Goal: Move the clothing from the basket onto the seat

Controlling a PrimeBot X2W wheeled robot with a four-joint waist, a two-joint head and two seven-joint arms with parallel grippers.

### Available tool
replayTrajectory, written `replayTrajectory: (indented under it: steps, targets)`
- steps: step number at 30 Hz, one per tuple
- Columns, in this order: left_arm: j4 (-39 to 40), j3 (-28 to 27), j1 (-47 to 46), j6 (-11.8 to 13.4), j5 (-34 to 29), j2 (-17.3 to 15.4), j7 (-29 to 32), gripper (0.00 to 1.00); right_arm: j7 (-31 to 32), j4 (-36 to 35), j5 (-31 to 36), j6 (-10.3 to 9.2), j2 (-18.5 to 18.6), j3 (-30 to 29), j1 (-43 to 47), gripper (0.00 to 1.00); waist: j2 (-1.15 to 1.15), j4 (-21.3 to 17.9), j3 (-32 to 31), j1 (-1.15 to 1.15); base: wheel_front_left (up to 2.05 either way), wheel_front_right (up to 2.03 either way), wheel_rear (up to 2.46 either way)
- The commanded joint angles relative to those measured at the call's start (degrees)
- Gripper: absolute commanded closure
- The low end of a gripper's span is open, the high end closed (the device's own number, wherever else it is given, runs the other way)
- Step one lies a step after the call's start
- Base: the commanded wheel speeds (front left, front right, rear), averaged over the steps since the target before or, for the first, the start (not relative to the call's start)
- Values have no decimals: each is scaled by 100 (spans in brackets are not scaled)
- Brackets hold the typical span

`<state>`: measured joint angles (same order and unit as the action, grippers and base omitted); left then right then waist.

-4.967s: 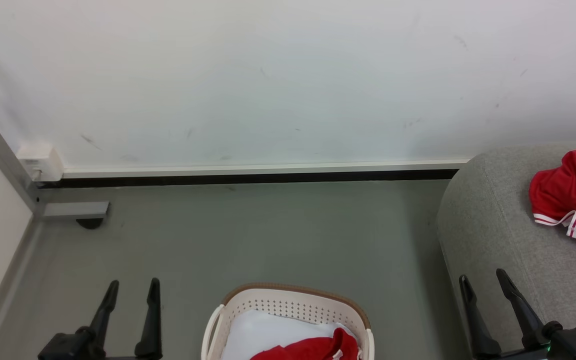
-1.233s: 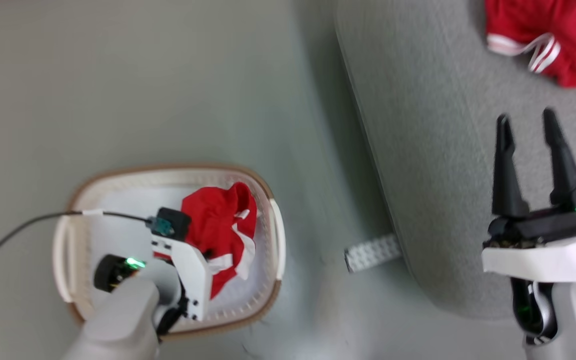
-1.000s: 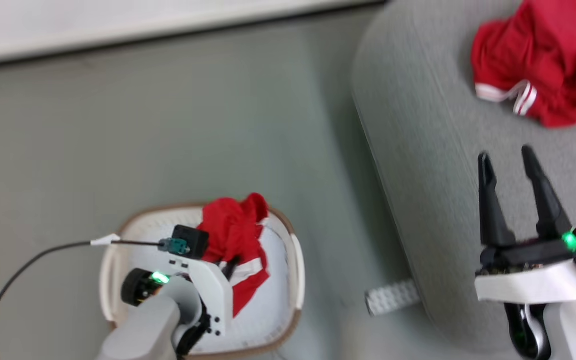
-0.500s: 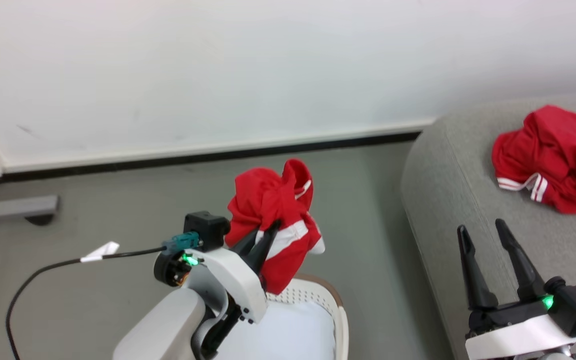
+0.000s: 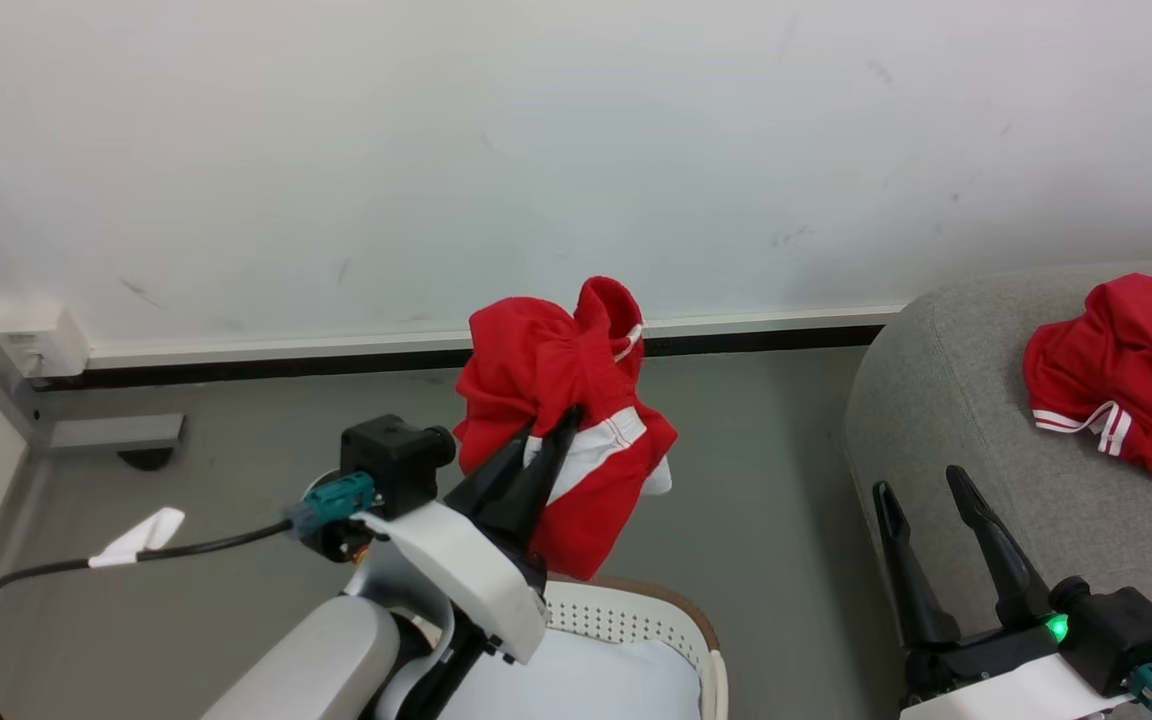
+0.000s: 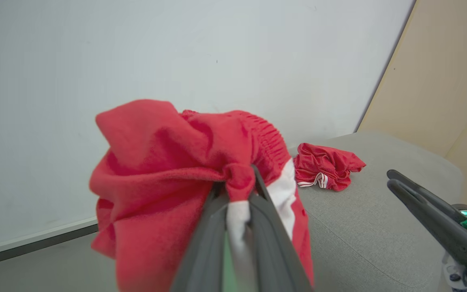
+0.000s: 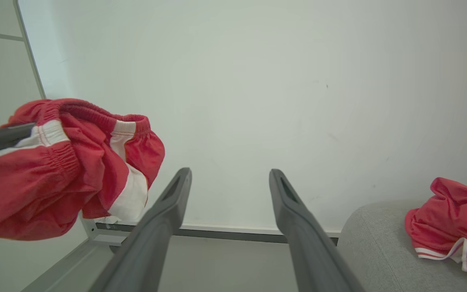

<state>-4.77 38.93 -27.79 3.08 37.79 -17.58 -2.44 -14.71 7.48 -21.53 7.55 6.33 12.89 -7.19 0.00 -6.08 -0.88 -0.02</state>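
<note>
STEP: transfer, I hold one bright red soft garment with white trim left of the large light grey upholstered seat, out of the cream perforated plastic basket | LEFT fingers: almost shut, pinching it | RIGHT fingers: wide apart, empty, by the seat's front | NEXT: I think bring the right gripper in to take it from the left.

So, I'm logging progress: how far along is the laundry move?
Done: one red garment lies on the seat. In hand: the left gripper is shut on the second garment, held up clear of the basket. Left: carrying it to the seat and releasing.
</note>
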Motion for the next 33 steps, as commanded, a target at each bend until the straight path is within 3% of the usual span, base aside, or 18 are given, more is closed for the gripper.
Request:
replayTrajectory:
  steps: [1, 12, 20, 27, 33]
  targets:
    - [99, -23, 84, 40, -19, -63, 19, 100, -22, 0, -53, -13, 37, 24, 17, 0, 0, 4, 8, 2, 0, 0, 0]
    - [283, -15, 166, 130, 35, -149, 101, 100, 10, 19, -95, -13, 163, 375, -101, 0, 0, -48, 34, 2, 0, 0, 0]
    - [218, 157, 101, 55, 7, -34, 123, 100, 181, 100, -9, -13, 403, 1392, -495, 0, 0, 8, 54, 2, 0, 0, 0]
    - [130, 368, 52, -45, 0, 169, 130, 100, 370, 555, -133, -13, 332, 2123, -1052, 0, 0, 221, 5, 2, 0, 0, 0]
    - [54, 618, 0, -150, -11, 392, 171, 100, 404, 1163, -167, -13, 162, 2196, -1386, 0, 0, 517, -56, 2, 0, 0, 0]
